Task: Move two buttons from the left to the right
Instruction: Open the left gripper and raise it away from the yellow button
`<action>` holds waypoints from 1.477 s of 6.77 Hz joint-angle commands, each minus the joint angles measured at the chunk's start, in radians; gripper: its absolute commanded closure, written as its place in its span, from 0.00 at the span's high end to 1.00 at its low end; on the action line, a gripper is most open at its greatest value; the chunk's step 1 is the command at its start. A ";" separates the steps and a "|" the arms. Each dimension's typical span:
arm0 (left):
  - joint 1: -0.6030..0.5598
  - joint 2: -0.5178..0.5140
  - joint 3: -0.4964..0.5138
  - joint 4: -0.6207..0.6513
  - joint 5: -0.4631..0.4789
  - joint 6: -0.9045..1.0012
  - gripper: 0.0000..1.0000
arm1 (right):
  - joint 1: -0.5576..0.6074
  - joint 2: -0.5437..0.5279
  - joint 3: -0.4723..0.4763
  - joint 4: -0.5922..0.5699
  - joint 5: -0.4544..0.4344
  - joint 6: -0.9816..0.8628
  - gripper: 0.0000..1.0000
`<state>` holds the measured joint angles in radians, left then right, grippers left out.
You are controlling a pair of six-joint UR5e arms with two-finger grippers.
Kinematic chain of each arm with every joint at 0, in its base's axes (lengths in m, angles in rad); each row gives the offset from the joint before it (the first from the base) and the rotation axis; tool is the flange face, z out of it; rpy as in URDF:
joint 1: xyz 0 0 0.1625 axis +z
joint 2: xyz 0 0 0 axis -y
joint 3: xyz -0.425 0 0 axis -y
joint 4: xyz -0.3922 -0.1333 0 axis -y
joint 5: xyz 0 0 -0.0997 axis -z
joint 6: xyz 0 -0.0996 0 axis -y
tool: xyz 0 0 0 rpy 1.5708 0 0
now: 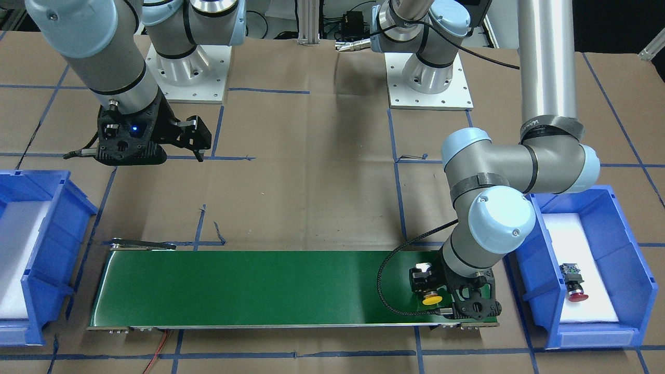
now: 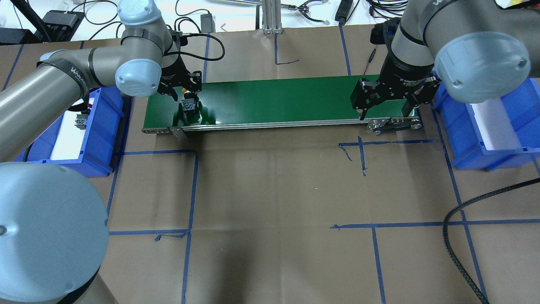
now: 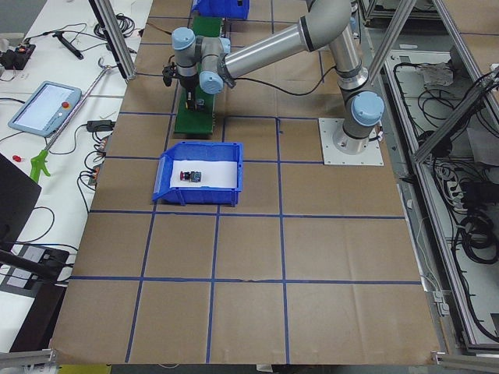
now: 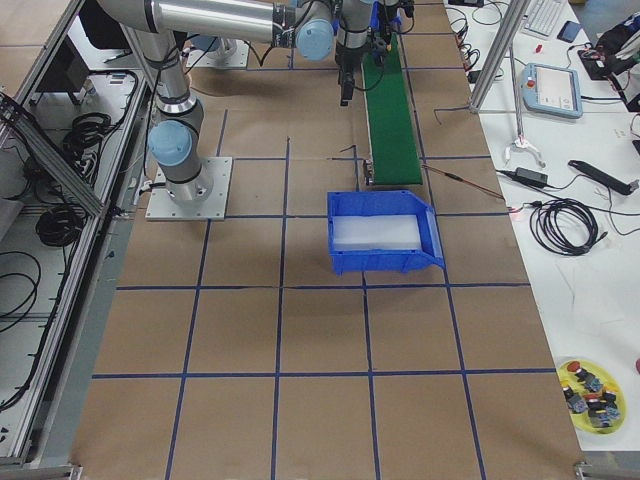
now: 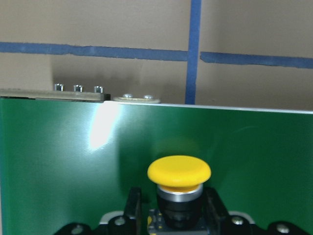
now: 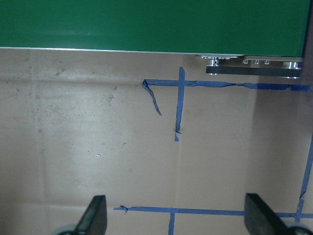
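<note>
Left hand (image 5: 172, 198): is letting go of the yellow-capped button (image 5: 179, 172), with one finger on each side of its black body, and is hanging low over the left end of the green conveyor belt (image 1: 260, 285).
Yellow-capped button: is sitting between the left hand's fingers with its cap pointing away from the robot; I cannot tell whether it is touching the belt.
Red-capped button (image 1: 574, 283): is lying on its side on white foam inside the left blue bin (image 1: 540, 311), which is standing just past the belt's left end.
Right hand (image 6: 176, 215): is hovering with its fingers spread wide and gripping nothing, over the table (image 2: 274, 190) on the robot's side of the belt's right end.
Right blue bin (image 1: 41, 275): is standing beside the belt's right end and is showing a white liner.
Table: is carrying brown paper crossed by blue tape lines.
</note>
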<state>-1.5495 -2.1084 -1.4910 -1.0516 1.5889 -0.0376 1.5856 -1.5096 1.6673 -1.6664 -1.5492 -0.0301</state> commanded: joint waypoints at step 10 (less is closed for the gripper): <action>0.322 0.214 0.146 -0.338 -0.015 0.351 1.00 | 0.001 -0.024 0.005 0.004 0.000 -0.001 1.00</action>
<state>-1.3213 -1.8896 -1.3514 -1.3813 1.5762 0.1985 1.5862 -1.5308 1.6704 -1.6628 -1.5493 -0.0306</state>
